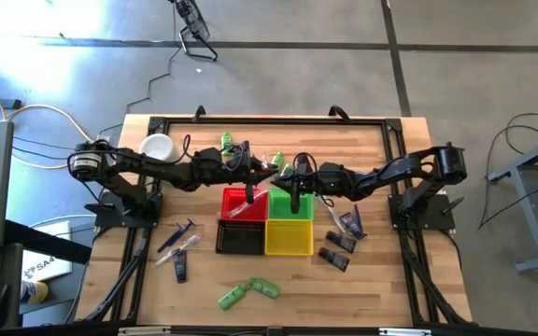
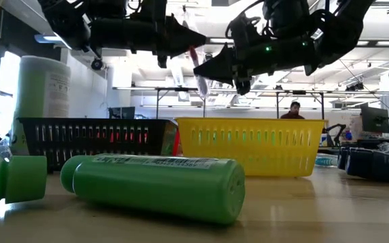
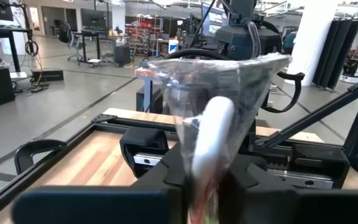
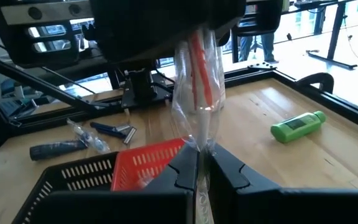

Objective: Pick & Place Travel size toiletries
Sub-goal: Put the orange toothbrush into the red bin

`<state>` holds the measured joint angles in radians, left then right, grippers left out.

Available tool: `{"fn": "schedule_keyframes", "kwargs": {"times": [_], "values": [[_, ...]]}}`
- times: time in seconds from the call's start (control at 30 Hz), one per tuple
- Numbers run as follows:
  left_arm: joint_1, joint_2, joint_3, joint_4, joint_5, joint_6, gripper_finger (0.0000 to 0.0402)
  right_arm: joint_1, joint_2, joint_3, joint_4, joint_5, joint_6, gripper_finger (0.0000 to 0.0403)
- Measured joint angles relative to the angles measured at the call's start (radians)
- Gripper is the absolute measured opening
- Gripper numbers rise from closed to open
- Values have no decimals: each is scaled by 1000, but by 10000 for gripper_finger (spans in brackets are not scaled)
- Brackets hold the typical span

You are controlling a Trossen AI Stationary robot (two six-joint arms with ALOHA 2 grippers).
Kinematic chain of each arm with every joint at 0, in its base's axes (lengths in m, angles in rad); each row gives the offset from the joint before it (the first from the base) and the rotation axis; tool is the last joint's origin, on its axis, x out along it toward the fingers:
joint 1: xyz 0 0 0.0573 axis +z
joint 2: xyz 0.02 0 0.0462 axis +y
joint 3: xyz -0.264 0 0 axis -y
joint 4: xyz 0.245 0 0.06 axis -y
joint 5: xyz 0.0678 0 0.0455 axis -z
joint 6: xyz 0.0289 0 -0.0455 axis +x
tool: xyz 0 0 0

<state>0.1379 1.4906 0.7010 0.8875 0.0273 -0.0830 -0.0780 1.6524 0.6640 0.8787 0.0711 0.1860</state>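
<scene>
Both grippers (image 2: 198, 64) are clamped on one wrapped toothbrush (image 4: 199, 81); pulling apart could tear its wrapper.

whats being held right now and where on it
A clear-wrapped toothbrush hangs between both arms above the baskets: the right gripper pinches one end of its wrapper, the left gripper has closed on the other end.

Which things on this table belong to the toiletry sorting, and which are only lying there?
Belonging to the job:
- wrapped toothbrush, held between both end effectors
- green bottles
- dark tubes
- razors
- the four baskets

Only lying there:
- white cup
- cables
</scene>
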Motion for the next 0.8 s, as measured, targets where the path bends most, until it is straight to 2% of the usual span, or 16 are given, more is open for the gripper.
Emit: {"fn": "schedule_keyframes", "kwargs": {"times": [0.17, 0.4, 0.63, 0.8], "values": [[0, 0, 0, 0, 0, 1, 13, 0, 0, 0, 1, -1, 0, 7], [0, 0, 0, 1, 9, 0, 16, 0, 0, -1, 11, -38, 2, 14], [-1, 0, 0, 1, 11, 0, 11, -1, 0, -1, 46, -52, 29, 67], [-1, 0, 0, -2, 10, 0, 13, -8, -27, 0, 5, -74, 40, 130]]}}
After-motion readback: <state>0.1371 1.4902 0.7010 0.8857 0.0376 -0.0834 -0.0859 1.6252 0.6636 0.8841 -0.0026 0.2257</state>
